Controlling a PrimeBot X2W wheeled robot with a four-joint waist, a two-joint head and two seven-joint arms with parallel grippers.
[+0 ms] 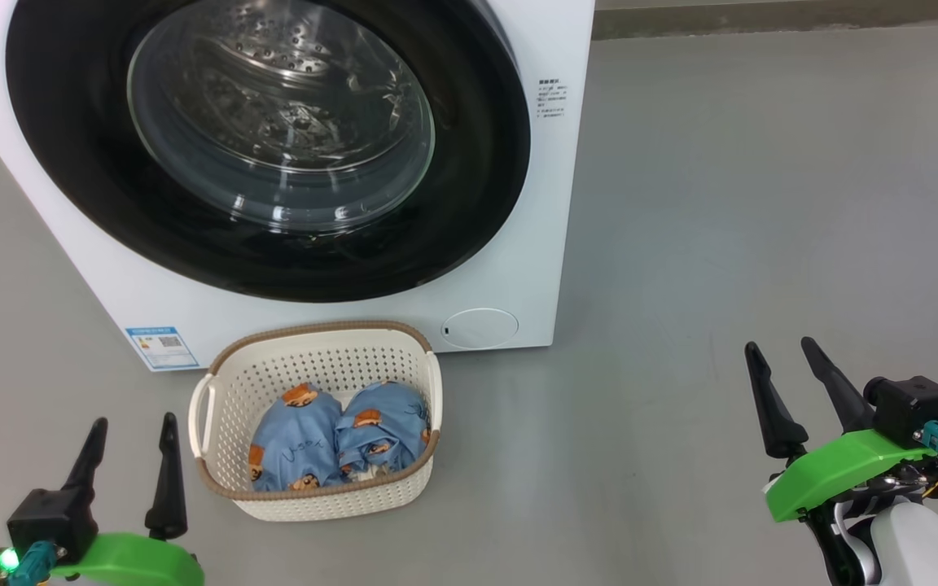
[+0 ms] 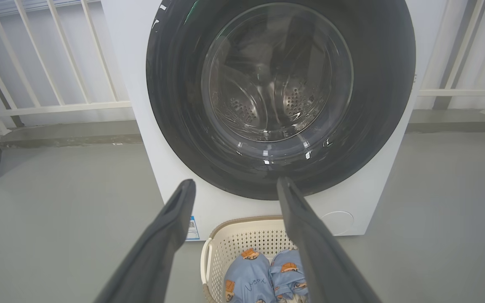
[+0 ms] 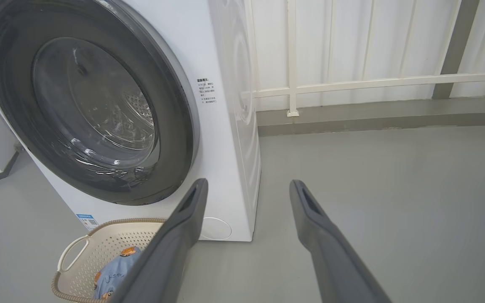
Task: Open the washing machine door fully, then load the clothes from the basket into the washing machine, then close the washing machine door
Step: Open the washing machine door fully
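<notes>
White washing machine (image 1: 518, 260), black-ringed door (image 1: 70, 171), cream perforated basket (image 1: 318, 366), blue orange-figured clothes (image 1: 298, 448)

Against the front of the washing machine (image 1: 518, 268), the washing machine door (image 1: 70, 163). Just before it on the floor (image 1: 762, 203), the basket (image 1: 314, 330), with the clothes (image 1: 298, 443) side by side inside. Left of it, the left gripper (image 1: 133, 421); well to its right, the right gripper (image 1: 780, 343).

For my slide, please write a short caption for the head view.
Washer with door shut, two clothes bundles in the basket before it; left gripper and right gripper low, jaws open.
</notes>
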